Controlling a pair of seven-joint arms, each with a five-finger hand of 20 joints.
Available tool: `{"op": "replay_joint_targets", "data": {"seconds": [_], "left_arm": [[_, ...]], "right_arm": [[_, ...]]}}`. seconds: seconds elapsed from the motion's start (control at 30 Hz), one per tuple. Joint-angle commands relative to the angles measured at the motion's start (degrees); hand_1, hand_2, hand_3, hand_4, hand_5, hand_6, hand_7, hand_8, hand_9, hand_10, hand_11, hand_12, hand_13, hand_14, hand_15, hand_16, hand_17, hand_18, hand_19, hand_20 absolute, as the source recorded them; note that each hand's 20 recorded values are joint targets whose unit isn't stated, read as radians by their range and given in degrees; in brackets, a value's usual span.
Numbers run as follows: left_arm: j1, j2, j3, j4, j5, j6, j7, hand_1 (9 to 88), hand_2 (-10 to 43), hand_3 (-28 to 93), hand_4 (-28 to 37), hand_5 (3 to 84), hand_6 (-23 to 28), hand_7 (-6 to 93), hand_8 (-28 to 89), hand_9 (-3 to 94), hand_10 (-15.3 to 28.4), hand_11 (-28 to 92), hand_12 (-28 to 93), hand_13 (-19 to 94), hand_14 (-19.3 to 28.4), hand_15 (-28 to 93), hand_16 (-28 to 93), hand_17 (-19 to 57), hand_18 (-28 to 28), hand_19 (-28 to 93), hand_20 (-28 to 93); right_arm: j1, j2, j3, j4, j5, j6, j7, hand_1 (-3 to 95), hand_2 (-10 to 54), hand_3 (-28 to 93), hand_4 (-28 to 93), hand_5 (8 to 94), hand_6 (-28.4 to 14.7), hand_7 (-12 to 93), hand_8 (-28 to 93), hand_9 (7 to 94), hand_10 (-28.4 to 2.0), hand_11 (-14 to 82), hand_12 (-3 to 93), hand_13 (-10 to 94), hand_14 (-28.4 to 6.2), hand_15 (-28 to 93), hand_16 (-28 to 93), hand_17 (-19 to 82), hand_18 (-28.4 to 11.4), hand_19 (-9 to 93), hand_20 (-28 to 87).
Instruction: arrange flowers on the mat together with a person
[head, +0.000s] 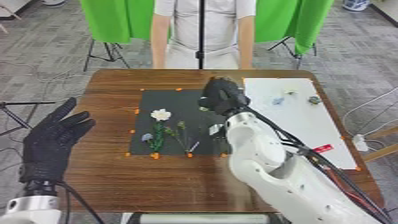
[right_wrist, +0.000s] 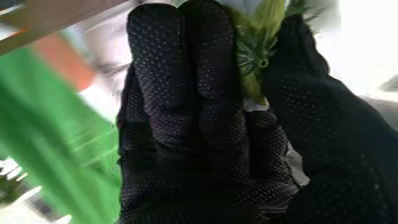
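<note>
Fingers and thumb of the right hand (head: 222, 95) are closed in a pinch, with a green sprig (right_wrist: 256, 47) between them. The hand is over the far part of the black mat (head: 200, 97), towards its right edge and close to the far left corner of the white sheet (head: 258, 90).

Behind it the right arm (head: 266, 155) crosses above the mat's right side and the sheet's left and near parts. On the mat, a white flower (head: 161, 115) lies near the left edge, about midway between far and near edges; a bluish flower (head: 147, 136) is nearer the near left corner, and green buds (head: 181, 124) are to the right, their stems pointing to the near edge. On the sheet, a pale yellowish flower (head: 290, 92) lies near the far edge, a grey-green flower (head: 314, 100) beside the right edge, and a pale blue flower (head: 277, 101) farther left. The left hand (head: 49, 145) is at the table's (head: 111, 175) left edge, well apart from the mat, fingers extended and thumb spread.

In the right wrist view, the sprig stands lengthwise between the thumb and the fingers, its leafy part level with the fingertips (right_wrist: 206, 12).
</note>
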Motion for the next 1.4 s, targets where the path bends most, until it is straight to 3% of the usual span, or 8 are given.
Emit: {"op": "replay_joint_targets", "data": {"seconds": [0.03, 0.17, 0.27, 0.3, 0.47, 0.77, 1.13, 1.4], "left_arm": [[-2.0, 1.2, 1.4, 0.71, -2.79, -0.89, 0.42, 23.6, 7.5, 75, -22.5, 41.4, 10.5, 6.6, -6, 41.7, 21.3, 25, 13, 31, 28.1, 54, -6, -3.2, 27.8, 62, 12], [-3.1, 2.93, 2.18, 0.77, -2.72, -0.21, 0.79, 23.6, 7.5, 75, -22.3, 41.4, 10.5, 6.7, -6, 41.8, 21.4, 25, 13, 32, 28.3, 54, -6, -3.1, 27.9, 62, 12], [-4.0, 3.37, 2.52, 0.92, -2.4, -0.13, -0.1, 23.7, 7.5, 74, -22.4, 41.4, 10.5, 6.7, -6, 41.8, 21.4, 25, 13, 31, 28.2, 54, -6, -3.2, 27.9, 63, 12], [-4.2, 3.66, 2.75, 1.03, -2.58, -0.06, 0.29, 23.7, 7.5, 74, -22.4, 41.4, 10.6, 6.7, -6, 41.8, 21.4, 25, 13, 31, 28.2, 54, -6, -3.1, 27.9, 63, 12], [-5.0, 3.47, 3.11, 1.36, -2.27, -0.69, -0.66, 23.8, 7.6, 74, -22.3, 41.4, 10.6, 6.7, -6, 41.8, 21.4, 25, 13, 31, 28.1, 54, -6, -3.0, 28.0, 63, 12], [-4.8, 3.09, 3.07, 1.25, -2.28, -0.95, -0.85, 23.9, 7.6, 74, -22.3, 41.5, 10.7, 6.7, -6, 41.8, 21.4, 25, 13, 31, 28.1, 54, -6, -3.0, 27.9, 63, 13], [-5.6, 3.0, 3.52, 1.55, -2.05, -1.31, -1.82, 24.0, 7.6, 75, -22.0, 41.5, 10.7, 6.7, -6, 41.7, 21.4, 25, 13, 32, 28.1, 54, -6, -2.7, 27.8, 62, 12], [-5.1, 3.07, 3.66, 1.49, -2.2, -0.84, -1.33, 24.1, 7.6, 75, -21.9, 41.6, 10.8, 6.6, -6, 41.7, 21.5, 25, 13, 32, 28.1, 53, -7, -2.3, 27.6, 62, 11]], "right_arm": [[6.2, -10.9, -4.9, 7.2, -0.5, -5.0, -3.1, 61.2, -9.5, 66, -28, 79.8, 2.1, 26, -5, 90.1, -6.4, 12.6, 37.5, 77, -3.2, 43, 32, 24, -14.0, 69, 13], [8.2, -13.2, -7.5, 10.9, -0.5, -7.2, -2.8, 61.1, -9.5, 66, -28, 79.3, 2.2, 26, -5, 89.7, -6.5, 12.9, 37.6, 77, -3.2, 43, 31, 24, -13.9, 69, 13], [8.5, -14.4, -7.9, 12.4, -0.5, -11.4, -2.1, 60.8, -9.5, 66, -28, 78.9, 2.5, 27, -5, 89.7, -6.5, 13.0, 37.5, 77, -3.2, 44, 31, 24, -13.9, 69, 13], [9.0, -14.3, -8.6, 12.7, -0.1, -11.9, -1.6, 60.4, -9.5, 66, -28, 78.7, 2.8, 26, -6, 89.7, -6.5, 13.1, 37.4, 77, -3.4, 44, 31, 24, -14.1, 69, 13], [9.0, -14.3, -9.8, 14.2, -2.0, -13.2, -0.4, 59.0, -9.5, 66, -28, 77.6, 3.8, 26, -7, 89.7, -6.8, 13.8, 37.1, 76, -4.2, 46, 30, 23, -15.0, 69, 14], [9.6, -14.0, -11.6, 14.8, -5.5, -16.7, 3.6, 55.9, -9.5, 66, -28, 73.5, 3.1, 24, -9, 86.7, -7.7, 16.8, 35.3, 73, -6.0, 51, 25, 21, -16.6, 70, 15], [9.9, -14.6, -11.7, 14.6, -4.9, -18.7, 6.1, 48.8, -9.5, 67, -28, 70.3, 1.6, 19, -8, 81.5, -10.2, 30.5, 25.2, 72, -9.0, 58, 16, 23, -20.2, 72, 13], [10.0, -14.7, -12.0, 13.7, -6.0, -18.2, 6.0, 43.5, -9.5, 69, -28, 68.1, 1.7, 17, -14, 78.8, -12.2, 34.3, 19.1, 71, -10.1, 56, 15, 23, -21.3, 71, 12]]}}
